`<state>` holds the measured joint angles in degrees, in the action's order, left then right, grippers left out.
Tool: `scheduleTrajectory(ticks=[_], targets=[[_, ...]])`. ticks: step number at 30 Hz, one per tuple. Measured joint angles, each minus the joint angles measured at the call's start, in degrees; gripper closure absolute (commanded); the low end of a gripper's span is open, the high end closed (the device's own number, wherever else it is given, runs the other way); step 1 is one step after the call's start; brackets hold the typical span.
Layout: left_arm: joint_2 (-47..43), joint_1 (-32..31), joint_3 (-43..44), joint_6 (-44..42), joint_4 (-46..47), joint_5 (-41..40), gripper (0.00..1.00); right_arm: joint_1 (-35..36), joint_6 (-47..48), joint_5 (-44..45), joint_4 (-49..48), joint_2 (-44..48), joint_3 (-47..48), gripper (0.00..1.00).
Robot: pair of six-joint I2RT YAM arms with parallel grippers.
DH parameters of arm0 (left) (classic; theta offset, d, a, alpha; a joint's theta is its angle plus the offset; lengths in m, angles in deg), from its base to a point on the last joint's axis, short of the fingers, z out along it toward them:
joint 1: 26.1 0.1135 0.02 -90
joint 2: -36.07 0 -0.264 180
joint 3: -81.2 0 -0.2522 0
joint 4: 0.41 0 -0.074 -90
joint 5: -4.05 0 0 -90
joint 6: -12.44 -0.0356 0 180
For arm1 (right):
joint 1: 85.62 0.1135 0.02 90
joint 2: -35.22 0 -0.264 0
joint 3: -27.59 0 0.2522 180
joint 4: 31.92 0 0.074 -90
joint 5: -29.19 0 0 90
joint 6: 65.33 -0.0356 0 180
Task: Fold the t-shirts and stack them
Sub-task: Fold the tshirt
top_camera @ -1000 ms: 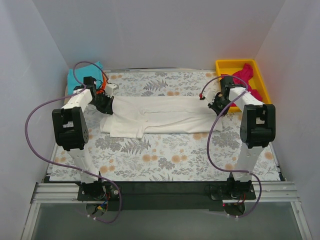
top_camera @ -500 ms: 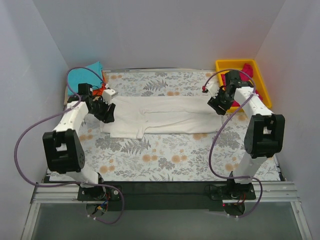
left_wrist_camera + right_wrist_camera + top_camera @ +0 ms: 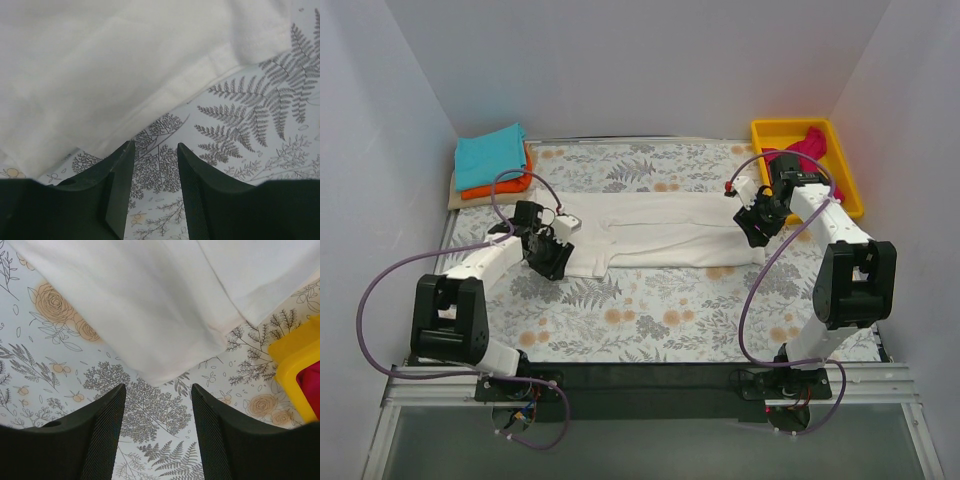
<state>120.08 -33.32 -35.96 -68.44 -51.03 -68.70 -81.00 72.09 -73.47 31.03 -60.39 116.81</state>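
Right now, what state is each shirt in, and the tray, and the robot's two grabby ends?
cream-white t-shirt: partly folded on the table cloth, not held
teal t-shirt: folded, top of the stack
orange t-shirt: folded, under the teal one
magenta-pink t-shirt: crumpled, unfolded
yellow tray: holding the pink shirt
left end effector: open, empty
right end effector: open, empty

A robot test cell in a lab. Plain white walls point(image 3: 640, 70) box in a bench point(image 3: 720, 330) on three sides. A grey floral cloth point(image 3: 620, 300) covers the bench. Two white and black robot arms, the left arm point(image 3: 490, 262) and the right arm point(image 3: 847, 285), are bolted to a metal rail point(image 3: 430, 385) at the near edge, with purple cables point(image 3: 361, 300) looping from them. A yellow bin point(image 3: 775, 130) sits in the far right corner and folded tees point(image 3: 492, 158) lie in the far left corner.
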Motion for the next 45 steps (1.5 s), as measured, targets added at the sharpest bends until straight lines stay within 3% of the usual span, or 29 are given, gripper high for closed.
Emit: scheduleTrajectory(ticks=[8, 11, 14, 18, 22, 27, 33, 45], targets=[[4.13, -0.61, -0.09, 5.53, 5.55, -5.22, 0.64, 0.0, -0.59, -0.57, 0.42, 0.24, -0.2, 0.48], [4.63, -0.79, -0.81, 5.73, 6.14, -6.05, 0.7, 0.0, -0.57, -0.55, 0.39, 0.33, -0.2, 0.48], [4.61, -0.76, -1.07, 5.6, 6.75, -6.86, 0.86, 0.0, -0.55, -0.48, 0.42, 0.33, -0.22, 0.48], [4.61, -0.76, -1.11, 5.25, 6.99, -7.58, 0.98, 0.0, -0.52, -0.17, 0.39, 0.33, -0.24, 0.48], [4.85, -0.79, 0.48, 5.35, 4.07, -7.28, 1.0, 0.0, -0.5, -0.09, 0.42, 0.33, -0.24, 0.49], [6.38, -0.83, 11.1, 6.25, -2.51, -6.1, 1.0, 0.0, -0.5, -0.07, 0.42, 0.33, -0.24, 0.49], [12.37, -0.83, 27.67, 7.56, -1.86, -4.63, 1.0, 0.0, -0.42, 0.09, 0.42, 0.02, -0.17, 0.49], [33.57, -0.83, 41.31, 11.87, 3.1, -4.02, 1.0, 0.0, -0.42, 0.09, 0.39, -2.12, 0.59, 0.48]])
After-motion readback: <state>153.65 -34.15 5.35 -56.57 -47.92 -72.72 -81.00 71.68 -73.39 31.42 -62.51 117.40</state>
